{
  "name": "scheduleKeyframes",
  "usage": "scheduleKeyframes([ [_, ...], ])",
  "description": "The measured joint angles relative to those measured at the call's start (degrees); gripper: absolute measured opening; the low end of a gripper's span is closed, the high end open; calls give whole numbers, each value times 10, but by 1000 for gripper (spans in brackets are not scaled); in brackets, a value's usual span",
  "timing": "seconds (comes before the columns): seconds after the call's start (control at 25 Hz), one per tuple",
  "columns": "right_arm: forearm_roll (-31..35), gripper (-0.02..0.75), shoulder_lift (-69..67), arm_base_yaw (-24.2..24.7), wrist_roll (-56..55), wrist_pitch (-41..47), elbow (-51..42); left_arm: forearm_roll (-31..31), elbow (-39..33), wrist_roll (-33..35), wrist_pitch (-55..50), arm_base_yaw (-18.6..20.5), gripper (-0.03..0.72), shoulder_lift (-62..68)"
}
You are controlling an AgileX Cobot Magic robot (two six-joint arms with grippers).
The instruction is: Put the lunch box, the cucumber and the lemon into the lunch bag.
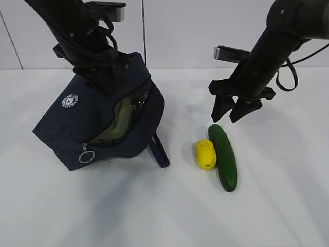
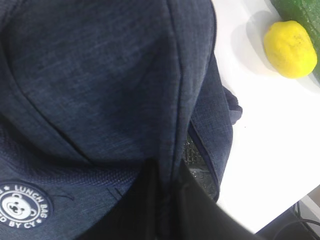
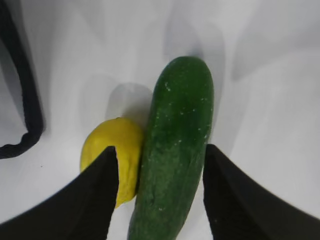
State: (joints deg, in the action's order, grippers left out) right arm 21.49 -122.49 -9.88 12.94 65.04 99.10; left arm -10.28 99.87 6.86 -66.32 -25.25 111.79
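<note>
The navy lunch bag [image 1: 92,116] leans tilted on the table, its top zipper open. My left gripper [image 1: 106,77] is shut on a fold of its upper fabric, seen close in the left wrist view [image 2: 172,176]. The lunch box [image 1: 120,117] with its sage-green lid shows inside the opening. The lemon [image 1: 205,154] lies on the table, touching the cucumber [image 1: 224,157] on its left. My right gripper [image 1: 232,110] is open and empty, just above the cucumber's far end. In the right wrist view its fingers [image 3: 100,195] straddle the cucumber [image 3: 177,150] and part of the lemon [image 3: 120,145].
The bag's white round logo [image 1: 70,100] faces the camera and the metal ring pull [image 1: 86,155] hangs at the low front corner. A loop handle [image 1: 159,149] trails on the white table [image 1: 154,216] toward the lemon.
</note>
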Motion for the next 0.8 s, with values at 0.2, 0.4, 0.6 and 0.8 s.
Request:
scheduleKeyframes([
  [0.2, 0, 408, -31, -3, -9, 1, 0, 0, 0, 0, 0, 0, 16, 0],
  [0.4, -1, 408, -44, -3, -12, -11, 0, 0, 0, 0, 0, 0, 16, 0],
  [0.6, 0, 408, -65, -4, -14, -13, 0, 0, 0, 0, 0, 0, 16, 0],
  [0.8, 1, 396, -83, -10, -15, -17, 0, 0, 0, 0, 1, 0, 16, 0],
])
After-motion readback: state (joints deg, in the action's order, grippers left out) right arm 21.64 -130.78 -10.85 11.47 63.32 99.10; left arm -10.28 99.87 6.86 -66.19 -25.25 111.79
